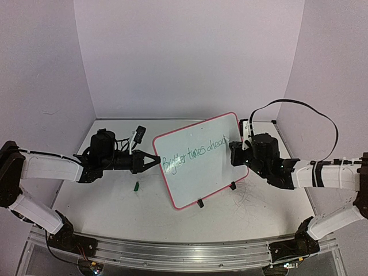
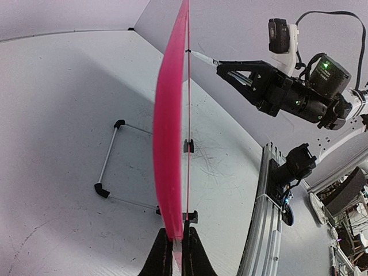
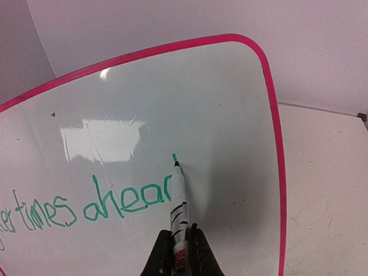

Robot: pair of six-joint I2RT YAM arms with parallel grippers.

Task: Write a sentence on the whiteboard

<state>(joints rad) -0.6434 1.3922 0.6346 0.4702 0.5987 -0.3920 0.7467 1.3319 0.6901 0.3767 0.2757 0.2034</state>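
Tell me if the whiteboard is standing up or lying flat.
Standing up. The whiteboard rests on its black feet, near vertical in the left wrist view, the left claw pinching its edge.

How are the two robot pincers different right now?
The left pincer clamps the whiteboard's pink edge; the right pincer grips a marker. The left pincer sits by the sentence's start; the right pincer is by its end, marker tip at the last word. Both are shut on something.

table [image 1: 115, 201]: white | whiteboard [image 1: 201, 172]: standing on 2 black feet | small green object [image 1: 137, 186]: lying near it
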